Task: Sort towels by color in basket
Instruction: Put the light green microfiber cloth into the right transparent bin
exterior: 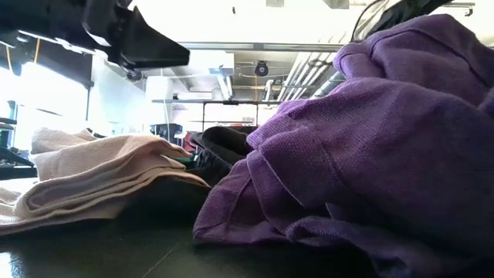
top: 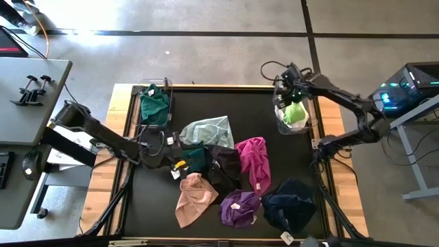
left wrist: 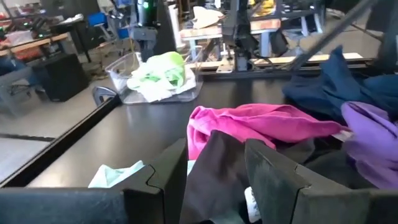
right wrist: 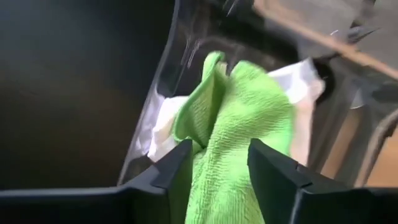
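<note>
Over at the far right corner of the table, the right gripper [top: 291, 88] hangs above a clear basket [top: 282, 125], its fingers [right wrist: 176, 168] parted around a lime towel [right wrist: 239, 134] lying in the basket; whether they grip it I cannot tell. Meanwhile the left gripper [top: 180, 159], fingers apart and empty, sits low among the loose towels: a dark green towel [top: 195, 158], a black towel [top: 221, 169], a magenta towel [top: 254, 161].

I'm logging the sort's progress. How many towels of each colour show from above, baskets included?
Dark green towel: 2
Lime towel: 1
Pale mint towel: 1
Black towel: 1
Magenta towel: 1
Peach-pink towel: 1
Purple towel: 1
Navy towel: 1
White towel: 1
Total: 10
</note>
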